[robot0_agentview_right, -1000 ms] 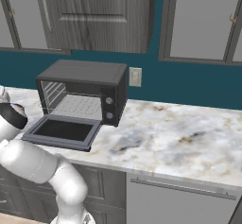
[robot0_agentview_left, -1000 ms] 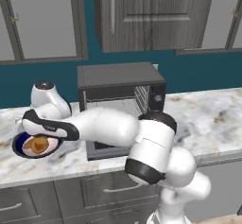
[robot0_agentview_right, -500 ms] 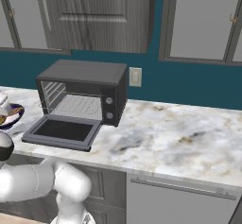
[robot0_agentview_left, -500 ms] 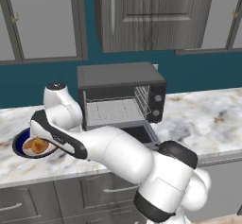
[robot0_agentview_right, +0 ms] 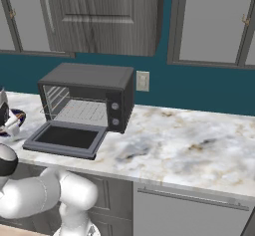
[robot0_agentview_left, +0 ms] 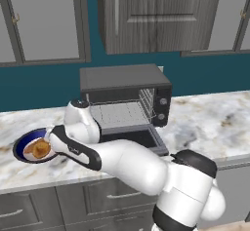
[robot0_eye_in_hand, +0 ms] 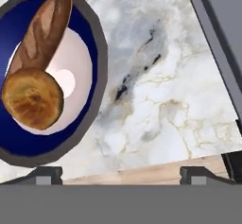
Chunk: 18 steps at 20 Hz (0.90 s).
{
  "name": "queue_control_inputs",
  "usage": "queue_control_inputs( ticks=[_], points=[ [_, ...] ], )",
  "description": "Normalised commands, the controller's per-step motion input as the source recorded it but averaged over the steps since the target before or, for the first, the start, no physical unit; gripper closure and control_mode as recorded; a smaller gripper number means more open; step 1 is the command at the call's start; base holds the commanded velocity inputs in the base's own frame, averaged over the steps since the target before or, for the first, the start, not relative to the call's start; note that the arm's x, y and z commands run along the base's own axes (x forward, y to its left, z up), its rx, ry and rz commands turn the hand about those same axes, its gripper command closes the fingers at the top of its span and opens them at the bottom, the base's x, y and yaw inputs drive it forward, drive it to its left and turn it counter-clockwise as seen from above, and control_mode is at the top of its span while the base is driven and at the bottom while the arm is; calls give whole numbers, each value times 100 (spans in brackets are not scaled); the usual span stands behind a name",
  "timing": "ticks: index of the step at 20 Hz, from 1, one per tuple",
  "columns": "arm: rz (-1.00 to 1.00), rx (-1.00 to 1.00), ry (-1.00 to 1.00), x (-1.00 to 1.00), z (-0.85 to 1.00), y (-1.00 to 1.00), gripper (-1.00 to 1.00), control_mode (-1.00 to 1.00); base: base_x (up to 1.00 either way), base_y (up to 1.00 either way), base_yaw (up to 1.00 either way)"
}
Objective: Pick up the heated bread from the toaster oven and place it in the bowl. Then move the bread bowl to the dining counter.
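Observation:
The heated bread (robot0_eye_in_hand: 32, 98) is a round golden bun lying in the bowl (robot0_eye_in_hand: 97, 53), which is blue-rimmed and white inside, with a long brown bread stick (robot0_eye_in_hand: 45, 29) leaning beside it. The bowl (robot0_agentview_left: 22, 146) with the bun (robot0_agentview_left: 39, 150) stands on the marble worktop left of the toaster oven (robot0_agentview_left: 124, 86). My gripper (robot0_eye_in_hand: 121, 175) hovers open and empty just off the bowl's rim; one fingertip (robot0_eye_in_hand: 49, 173) is above the rim. My hand (robot0_agentview_left: 54, 138) reaches in from the bowl's right. The oven (robot0_agentview_right: 87, 95) stands with its door down. The dining counter is out of view.
The dropped oven door (robot0_agentview_left: 133, 136) juts over the worktop right of my hand, and the wire rack (robot0_agentview_right: 79, 111) inside is bare. The worktop's front edge (robot0_eye_in_hand: 142, 171) runs just past the bowl. Marble (robot0_agentview_right: 189, 145) stretches right of the oven under the teal wall.
The jaws have spread a little wider. My arm has folded, its elbow swinging down and right, while the hand stayed by the bowl. The bun and bowl have not moved.

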Motion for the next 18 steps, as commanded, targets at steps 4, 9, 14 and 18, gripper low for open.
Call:
queue_control_inputs(
  ticks=[4,9,14,18],
  points=[
    [-10,0,0,31,-29,18,-100,-100,0,0,0],
    [-10,0,0,29,-14,18,-100,-100,0,0,0],
    [-10,3,0,25,-18,28,-100,-100,0,0,0],
    [-10,8,-1,22,-22,19,100,-100,0,0,0]
  ],
)
